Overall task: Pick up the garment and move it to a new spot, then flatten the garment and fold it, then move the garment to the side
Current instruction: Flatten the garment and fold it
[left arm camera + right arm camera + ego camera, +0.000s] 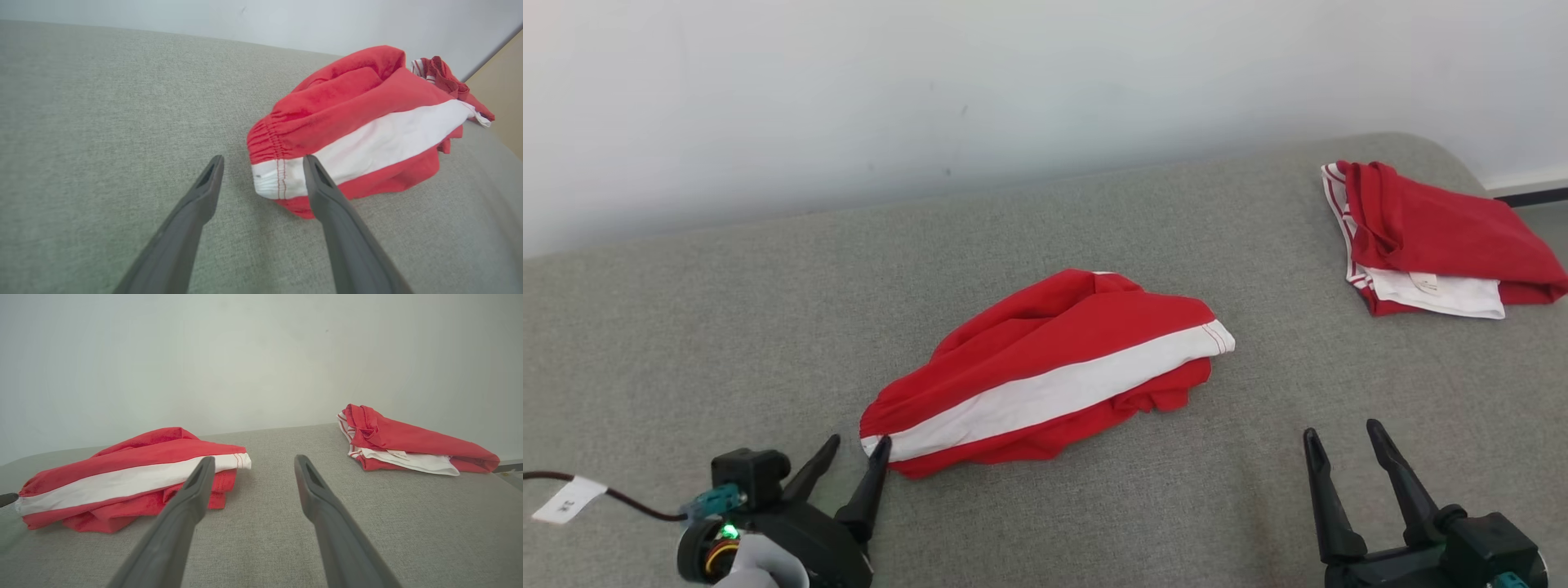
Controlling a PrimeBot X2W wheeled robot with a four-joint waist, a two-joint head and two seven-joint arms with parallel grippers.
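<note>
Garment (1045, 376): red shorts with a white side stripe, lying bunched at the centre of the grey cushion (686, 343) in the head view. The layers are rumpled and the hem is tucked under, so it is neither flat nor folded.

Left gripper (859, 441), at 7 o'clock from the garment: jaws apart, holding nothing. One fingertip is at the white waistband corner, possibly just touching it; the angle leaves this unclear.

Right gripper (1341, 429), at 5 o'clock: jaws apart, empty, well apart from the cloth.

Second red garment (1437, 237), at 2 o'clock: folded, near the cushion's far edge.

Judgement: placement is likely done. Flattening, folding and the move aside remain.
</note>
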